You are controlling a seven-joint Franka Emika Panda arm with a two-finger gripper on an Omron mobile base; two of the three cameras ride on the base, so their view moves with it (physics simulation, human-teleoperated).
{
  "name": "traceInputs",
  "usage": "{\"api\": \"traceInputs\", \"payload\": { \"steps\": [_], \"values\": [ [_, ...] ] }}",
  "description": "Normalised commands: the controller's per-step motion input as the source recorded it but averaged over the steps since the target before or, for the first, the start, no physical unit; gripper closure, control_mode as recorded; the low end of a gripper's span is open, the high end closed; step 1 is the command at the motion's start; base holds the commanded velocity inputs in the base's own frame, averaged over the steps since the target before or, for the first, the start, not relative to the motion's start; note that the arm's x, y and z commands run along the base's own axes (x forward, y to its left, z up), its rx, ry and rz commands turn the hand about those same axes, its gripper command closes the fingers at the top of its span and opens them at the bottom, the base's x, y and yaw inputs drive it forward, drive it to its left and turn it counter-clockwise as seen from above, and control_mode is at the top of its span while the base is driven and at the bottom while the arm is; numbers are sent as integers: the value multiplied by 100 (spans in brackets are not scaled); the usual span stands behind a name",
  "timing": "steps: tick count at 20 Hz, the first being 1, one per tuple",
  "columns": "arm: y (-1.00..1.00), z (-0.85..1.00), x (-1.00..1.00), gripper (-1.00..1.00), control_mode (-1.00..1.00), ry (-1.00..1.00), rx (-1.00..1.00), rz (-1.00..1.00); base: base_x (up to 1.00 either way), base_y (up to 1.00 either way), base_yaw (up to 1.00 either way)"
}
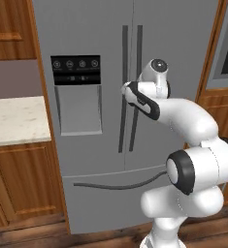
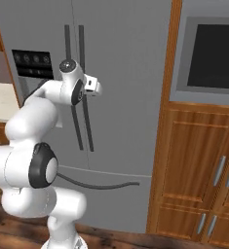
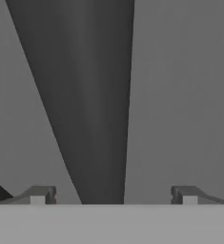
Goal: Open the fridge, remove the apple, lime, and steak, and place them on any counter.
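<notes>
Here, left base view: the closed fridge [image 1: 101,145] fills mid-frame; the arm reaches its dark bar handles [image 1: 124,87] at centre. Right base view: dispenser panel [image 2: 33,61] at left, icons unreadable. Hand view: the gripper [image 3: 113,195] stands wide open, empty, straddling one handle [image 3: 89,105] — rigid, smooth, likely best grasped mid-bar.

Grey fridge [image 1: 96,29] with dark handles [image 1: 123,87] (black dispenser panel [image 1: 75,70]); cream speckled tabletop [image 1: 16,118]; brown wooden cabinets [image 2: 194,160].
</notes>
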Motion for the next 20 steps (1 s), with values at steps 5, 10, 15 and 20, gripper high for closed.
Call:
{"api": "traceInputs", "payload": {
  "steps": [5,10,15,20],
  "values": [
    [-4,-28,24,100,-100,-19,0,-5,0,0,0],
    [-16,-9,35,100,-100,-8,0,-13,0,0,0],
    [-71,0,-6,100,-100,-5,0,-21,0,0,0],
    [-100,10,-88,100,-100,-13,0,-10,0,0,0]
  ]
}}
